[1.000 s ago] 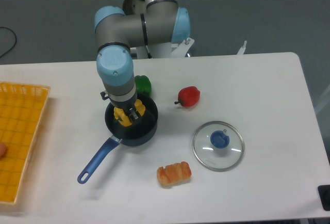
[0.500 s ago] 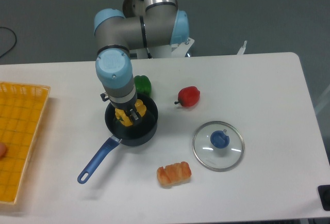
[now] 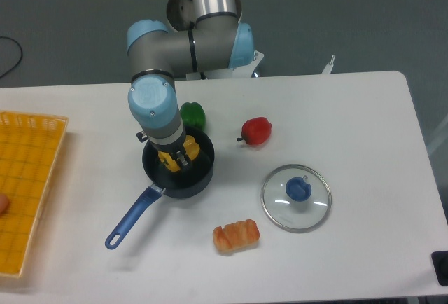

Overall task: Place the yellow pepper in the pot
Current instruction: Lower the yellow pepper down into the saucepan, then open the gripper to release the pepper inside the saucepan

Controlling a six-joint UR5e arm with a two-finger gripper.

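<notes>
Placement looks nearly complete: the yellow pepper [image 3: 176, 156] sits inside the pot [image 3: 199, 178], left of the frame's centre, with the tool [image 3: 178, 161] closed on it. By this judgement, only releasing and lifting clear of the tabletop [image 3: 364, 129] remain.

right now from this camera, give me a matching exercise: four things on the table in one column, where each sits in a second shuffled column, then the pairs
Things:
1. yellow pepper
2. green pepper
3. glass lid
4. red pepper

Places:
A. flat on the table, right of the pot
B. just behind the pot's rim
C. inside the pot, at the pincer
D. between the pot and the table's right edge, above the lid in the picture

Pairs: 1-C, 2-B, 3-A, 4-D
</notes>
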